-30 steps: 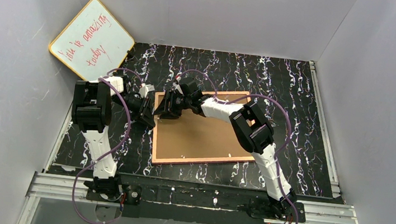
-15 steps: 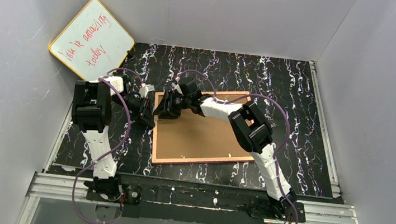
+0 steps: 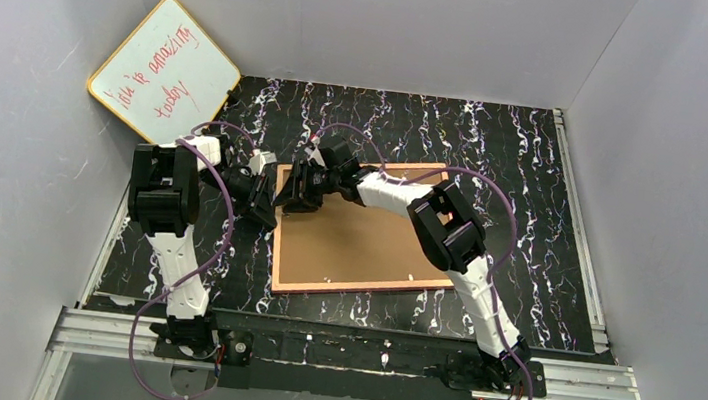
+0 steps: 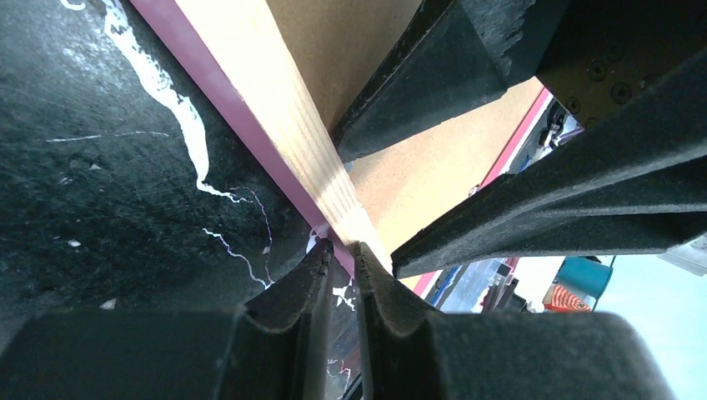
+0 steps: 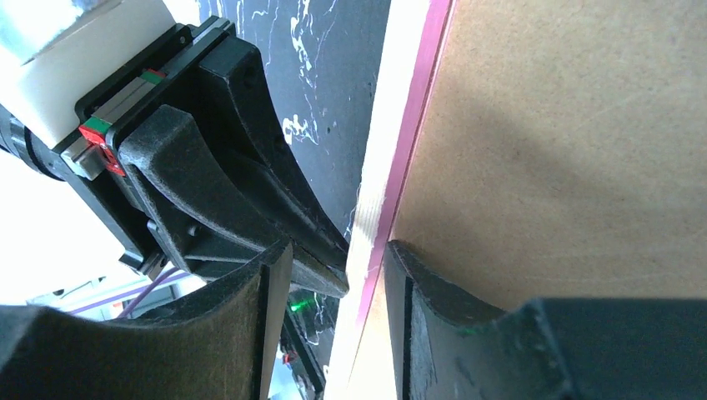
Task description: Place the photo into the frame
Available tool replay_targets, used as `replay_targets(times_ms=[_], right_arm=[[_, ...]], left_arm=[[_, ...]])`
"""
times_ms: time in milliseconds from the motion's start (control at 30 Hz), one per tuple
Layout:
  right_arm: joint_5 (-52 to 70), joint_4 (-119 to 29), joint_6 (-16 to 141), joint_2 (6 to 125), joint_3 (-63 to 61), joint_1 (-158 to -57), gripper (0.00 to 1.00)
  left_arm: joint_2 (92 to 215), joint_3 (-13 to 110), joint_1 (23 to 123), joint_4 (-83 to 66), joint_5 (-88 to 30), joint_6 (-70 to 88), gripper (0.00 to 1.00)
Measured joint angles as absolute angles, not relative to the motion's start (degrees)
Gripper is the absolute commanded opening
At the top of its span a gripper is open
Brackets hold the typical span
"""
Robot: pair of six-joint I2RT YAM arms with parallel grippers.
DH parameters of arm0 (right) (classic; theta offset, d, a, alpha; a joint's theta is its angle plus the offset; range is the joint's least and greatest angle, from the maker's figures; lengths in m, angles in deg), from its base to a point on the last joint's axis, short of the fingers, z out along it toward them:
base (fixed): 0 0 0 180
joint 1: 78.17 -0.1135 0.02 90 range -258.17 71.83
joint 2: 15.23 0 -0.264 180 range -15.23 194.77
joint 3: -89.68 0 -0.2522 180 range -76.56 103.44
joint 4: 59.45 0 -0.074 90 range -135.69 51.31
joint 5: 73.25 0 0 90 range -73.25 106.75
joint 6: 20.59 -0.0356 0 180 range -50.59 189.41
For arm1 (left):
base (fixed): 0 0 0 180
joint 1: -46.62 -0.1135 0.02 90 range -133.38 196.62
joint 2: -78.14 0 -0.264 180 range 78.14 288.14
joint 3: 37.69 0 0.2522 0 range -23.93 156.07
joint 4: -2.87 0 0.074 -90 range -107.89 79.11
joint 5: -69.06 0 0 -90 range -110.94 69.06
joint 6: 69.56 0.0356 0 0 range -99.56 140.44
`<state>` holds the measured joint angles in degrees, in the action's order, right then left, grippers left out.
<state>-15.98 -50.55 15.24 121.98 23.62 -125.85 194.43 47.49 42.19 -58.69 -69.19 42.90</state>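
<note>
Top view bright, even, sharp, barely any shadow on pale walls [image 3: 370, 21]. Wrist views very close: dark fingers [image 4: 283, 325] soft-focus, background washed out white at edges, mild wide-angle stretch

Frame [image 3: 360, 286] back-up on table [image 3: 533, 180]; left end effector [image 3: 264, 213], right end effector [image 3: 293, 199] together at its left edge.

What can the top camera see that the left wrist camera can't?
Only the top view shows the whiteboard with red writing and the whole left arm and right arm. Only the left wrist view shows, up close, the left gripper pinching the frame's pale wooden edge. Both show the frame lying back-up, its brown backing board and the black marbled table.
</note>
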Motion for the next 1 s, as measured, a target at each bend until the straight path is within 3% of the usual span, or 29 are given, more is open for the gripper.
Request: replay_targets(times_ms=[300, 500, 667, 833, 1000], right_arm=[[-17.53, -42.77, 18.91, 123.16, 31.01, -124.8, 0.81], [-13.92, -40.56, 21.8, 113.8, 25.02, -119.03, 0.97], [-4.59, -37.48, 25.1, 96.98, 13.11, -108.56, 0.99], [12.26, -33.7, 28.05, 79.95, 0.15, -96.61, 0.99], [17.83, -32.61, 28.73, 76.06, -8.7, -89.17, 0.99]], left_arm=[[194.43, 49.63, 42.28, -60.96, -65.6, 46.5, 0.21], [192.11, 49.9, 42.41, -63.17, -62.02, 52.32, 0.27], [187.65, 45.37, 43.68, -63.19, -58.94, 55.57, 0.27], [185.84, 41.04, 48.73, -61.77, -56.99, 55.57, 0.27], [184.02, 39.19, 52.42, -60.96, -55.59, 55.29, 0.27]])
